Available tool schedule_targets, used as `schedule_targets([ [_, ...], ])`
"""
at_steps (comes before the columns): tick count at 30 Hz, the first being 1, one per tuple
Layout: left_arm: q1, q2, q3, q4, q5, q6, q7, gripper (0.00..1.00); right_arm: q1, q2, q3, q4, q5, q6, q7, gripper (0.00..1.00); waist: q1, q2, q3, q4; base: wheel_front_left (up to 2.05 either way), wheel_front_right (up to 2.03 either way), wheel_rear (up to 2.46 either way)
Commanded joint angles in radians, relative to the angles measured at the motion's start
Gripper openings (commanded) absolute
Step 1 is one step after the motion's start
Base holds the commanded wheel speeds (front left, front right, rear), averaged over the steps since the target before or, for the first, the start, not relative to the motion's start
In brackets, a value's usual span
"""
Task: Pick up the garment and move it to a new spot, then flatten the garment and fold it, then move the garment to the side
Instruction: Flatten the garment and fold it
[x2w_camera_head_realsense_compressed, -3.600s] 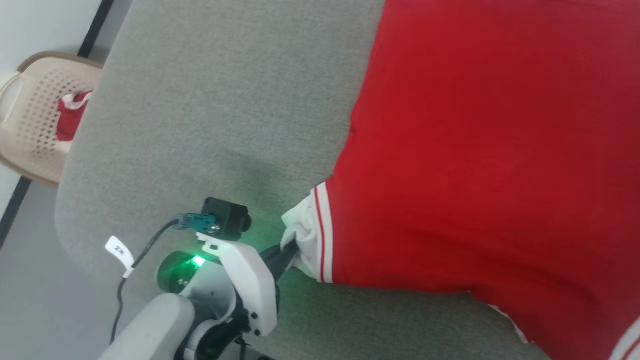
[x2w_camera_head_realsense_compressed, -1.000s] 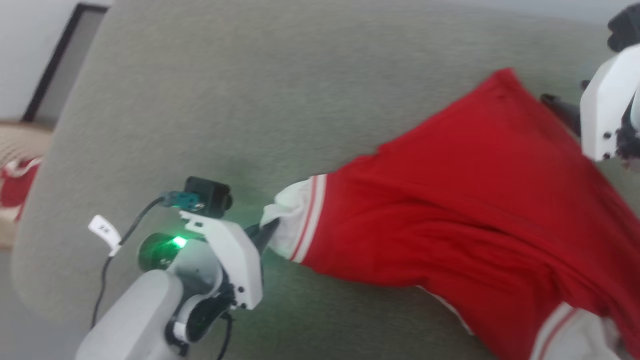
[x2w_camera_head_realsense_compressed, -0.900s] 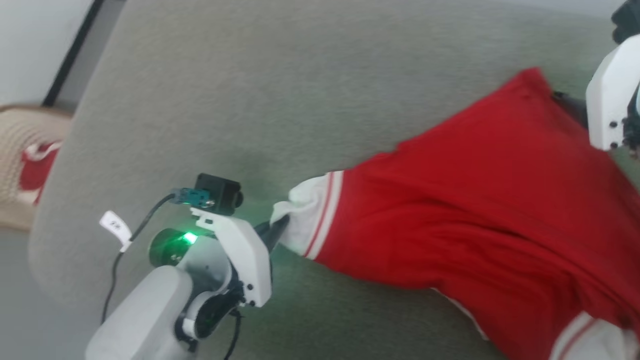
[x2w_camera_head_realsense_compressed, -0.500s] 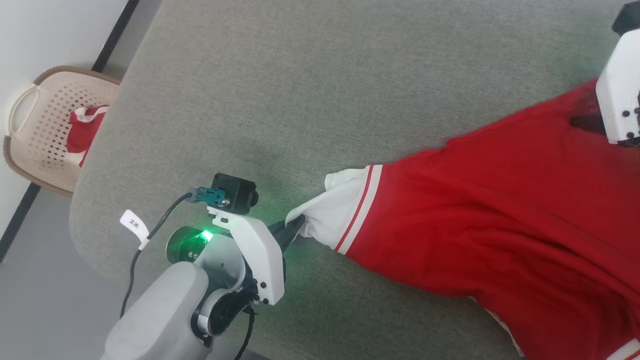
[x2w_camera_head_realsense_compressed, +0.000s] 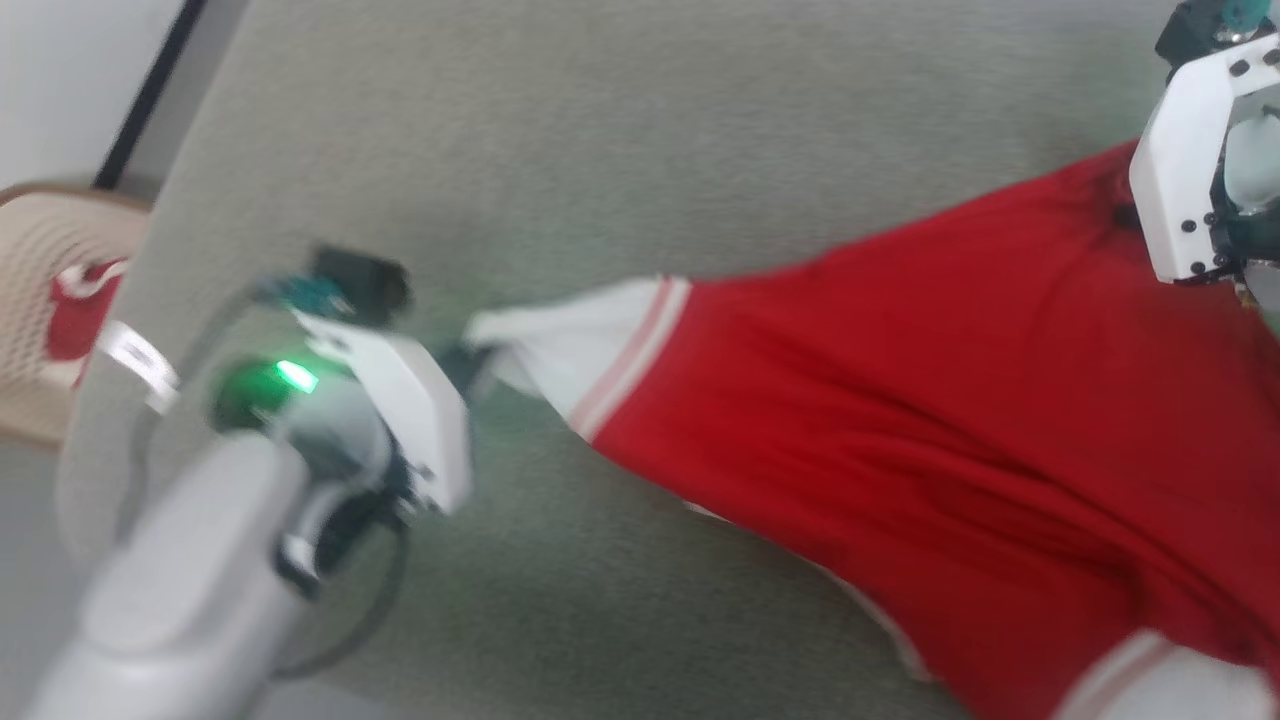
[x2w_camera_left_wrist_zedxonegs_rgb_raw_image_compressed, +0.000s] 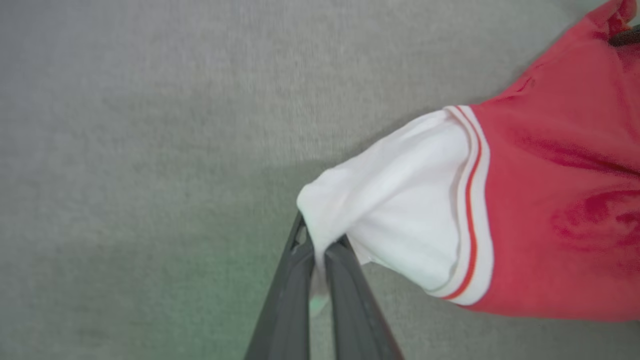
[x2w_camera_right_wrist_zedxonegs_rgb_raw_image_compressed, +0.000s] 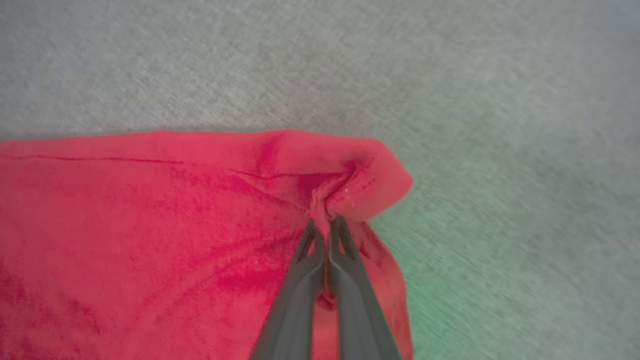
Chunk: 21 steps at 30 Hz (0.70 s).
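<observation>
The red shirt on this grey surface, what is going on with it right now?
The robot holds the garment with both arms over a grey padded surface. The left gripper is shut on the tip of a white sleeve, and the right gripper is shut on a bunched red corner at the opposite end. The cloth stretches between them, wrinkled and not yet flat or folded.

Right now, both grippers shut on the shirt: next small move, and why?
Probably raise both grippers together a little. The left gripper is shut on the garment at its white sleeve tip, the right gripper on a bunched red corner, and the cloth between them lies creased on the grey surface, so lifting should free it.
</observation>
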Motion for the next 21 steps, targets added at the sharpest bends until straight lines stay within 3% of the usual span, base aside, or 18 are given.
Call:
schedule_targets([
  [1, -0.024, 0.017, 0.01, -0.005, 0.009, 0.009, 0.009, 0.0, -0.001, -0.008, 0.004, 0.0, 0.002, -0.002, -0.014, 0.0, 0.0, 0.0, -0.025, -0.035, 0.0, 0.0, 0.0],
  [12, -0.307, 0.202, 0.058, -0.051, 0.083, 0.011, 0.195, 0.0, -0.046, -0.038, -0.007, -0.12, 0.072, -0.002, -0.118, 0.0, 0.0, 0.0, -0.135, -0.195, 0.0, 0.0, 0.0],
  [21, -0.511, 0.262, 0.055, 0.043, 0.122, -0.052, 0.263, 0.0, -0.036, -0.05, -0.069, -0.217, 0.073, -0.002, -0.13, 0.0, 0.0, 0.0, -0.226, -0.31, 0.0, 0.0, 0.0],
])
